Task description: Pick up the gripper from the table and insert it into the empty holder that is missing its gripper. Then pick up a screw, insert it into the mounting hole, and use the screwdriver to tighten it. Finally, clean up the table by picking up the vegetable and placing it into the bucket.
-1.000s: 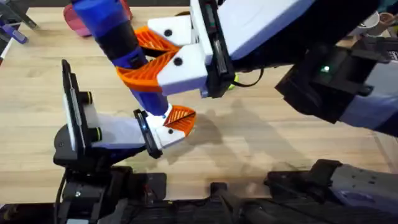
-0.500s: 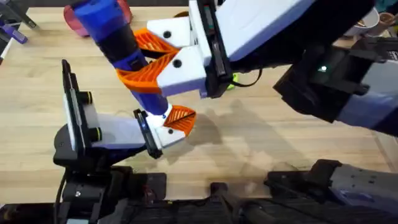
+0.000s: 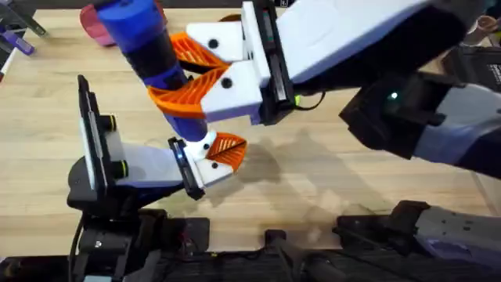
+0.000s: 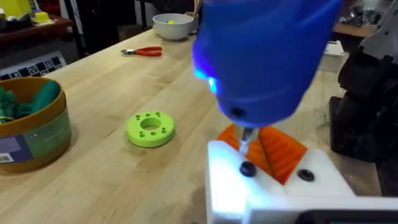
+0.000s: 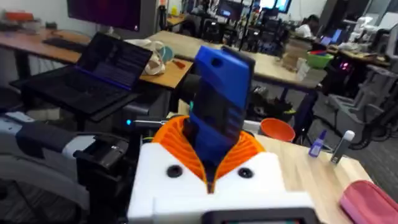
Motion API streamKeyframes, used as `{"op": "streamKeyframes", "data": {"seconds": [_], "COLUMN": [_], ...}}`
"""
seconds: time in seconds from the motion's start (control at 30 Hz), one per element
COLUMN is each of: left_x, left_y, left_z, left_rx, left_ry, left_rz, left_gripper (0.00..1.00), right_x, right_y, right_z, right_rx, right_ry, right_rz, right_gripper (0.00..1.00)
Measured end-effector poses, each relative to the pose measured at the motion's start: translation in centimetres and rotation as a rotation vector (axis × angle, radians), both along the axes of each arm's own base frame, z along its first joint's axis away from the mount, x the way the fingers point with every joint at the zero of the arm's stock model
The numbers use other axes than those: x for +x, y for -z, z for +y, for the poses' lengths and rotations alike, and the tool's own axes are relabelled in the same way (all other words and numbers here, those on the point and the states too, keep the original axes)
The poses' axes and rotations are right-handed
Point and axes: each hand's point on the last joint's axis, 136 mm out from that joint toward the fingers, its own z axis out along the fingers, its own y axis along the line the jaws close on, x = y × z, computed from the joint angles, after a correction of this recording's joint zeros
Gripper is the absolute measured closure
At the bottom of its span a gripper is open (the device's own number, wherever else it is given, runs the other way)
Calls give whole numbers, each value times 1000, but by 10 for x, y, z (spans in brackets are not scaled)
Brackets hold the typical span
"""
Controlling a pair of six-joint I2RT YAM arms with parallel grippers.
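My right gripper (image 3: pixel 171 74) reaches across from the right and is shut on the blue screwdriver (image 3: pixel 149 47), its orange ribbed fingers (image 3: pixel 192 53) on either side of the body. The screwdriver stands tilted, and its thin tip rests on a dark screw (image 4: pixel 247 168) in the white holder (image 4: pixel 273 186). The orange gripper wedge (image 4: pixel 277 149) sits in that holder, at the end of my left gripper (image 3: pixel 213 157). The right wrist view has the screwdriver (image 5: pixel 216 118) rising between the orange pads. The brown bucket (image 4: pixel 31 134) holds green pieces. The vegetable is out of view.
A green ring (image 4: pixel 150 127) lies on the wood beside the bucket. Red pliers (image 4: pixel 143 51) and a white bowl (image 4: pixel 173 25) sit farther back. A pink container (image 3: pixel 95 27) is at the far left corner. The right arm spans the table's middle and right.
The right arm's wrist and rear links have shifted slightly. The screwdriver stays with its tip at the holder, and the left arm has not moved.
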Motion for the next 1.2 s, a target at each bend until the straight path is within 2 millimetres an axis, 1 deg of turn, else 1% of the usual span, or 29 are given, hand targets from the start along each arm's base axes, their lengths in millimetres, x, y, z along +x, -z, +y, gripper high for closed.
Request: {"op": "streamKeyframes", "data": {"seconds": [0.2, 0.73, 1.2], "left_x": [0, 0, 0], "left_y": [0, 0, 0], "left_z": [0, 0, 0], "left_rx": [0, 0, 0], "left_ry": [0, 0, 0], "left_rz": [0, 0, 0], "left_gripper": [981, 981, 981], "right_x": [1, 3, 5], "right_y": [10, 12, 20], "right_z": [-1, -1, 0], "right_rx": [-15, -24, -53], "right_ry": [7, 12, 14], "right_rz": [45, 57, 74], "right_gripper": [994, 994, 994]}}
